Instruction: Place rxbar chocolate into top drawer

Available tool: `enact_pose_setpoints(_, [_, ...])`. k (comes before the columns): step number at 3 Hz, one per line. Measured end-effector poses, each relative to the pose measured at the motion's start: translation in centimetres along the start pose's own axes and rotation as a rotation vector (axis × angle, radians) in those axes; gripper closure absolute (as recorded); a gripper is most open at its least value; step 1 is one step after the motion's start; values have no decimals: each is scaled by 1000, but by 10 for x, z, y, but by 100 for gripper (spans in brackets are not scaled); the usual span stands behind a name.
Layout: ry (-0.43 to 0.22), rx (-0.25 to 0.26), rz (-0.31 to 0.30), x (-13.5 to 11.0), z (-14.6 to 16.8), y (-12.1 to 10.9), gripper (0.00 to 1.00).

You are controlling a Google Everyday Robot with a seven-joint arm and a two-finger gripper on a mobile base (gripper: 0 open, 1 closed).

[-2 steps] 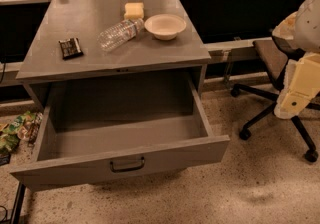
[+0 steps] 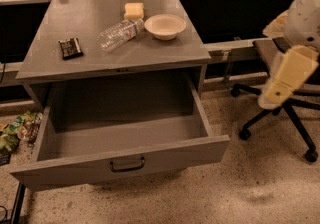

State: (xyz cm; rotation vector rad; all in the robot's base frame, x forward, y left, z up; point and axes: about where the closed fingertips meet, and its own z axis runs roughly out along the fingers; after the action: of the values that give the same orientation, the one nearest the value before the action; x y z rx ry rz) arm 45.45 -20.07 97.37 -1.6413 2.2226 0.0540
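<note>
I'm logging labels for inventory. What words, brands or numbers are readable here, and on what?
No text here can be read.
Rxbar: pale lettering, illegible.
Bottle: no legible label.
Wrappers on the floor, left: print illegible.
Drawer, bowl, sponge: no text seen.
Gripper, far right above the floor: no marking seen.

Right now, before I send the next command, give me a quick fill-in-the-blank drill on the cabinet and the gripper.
1. The top drawer is pulled ____ and holds nothing.
2. The rxbar chocolate lies on the cabinet top, left of the fallen plastic ____.
3. The gripper hangs far right, by the office ____, well away from the bar.

Missing words: open; bottle; chair.
</note>
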Motion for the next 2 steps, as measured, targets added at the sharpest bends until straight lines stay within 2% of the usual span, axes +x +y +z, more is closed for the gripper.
enact_pose_setpoints(1, [-245,-176,154,-67,46,-18,0])
enact_pose_setpoints(2, [-341,-283,220,-122,84,-20,0])
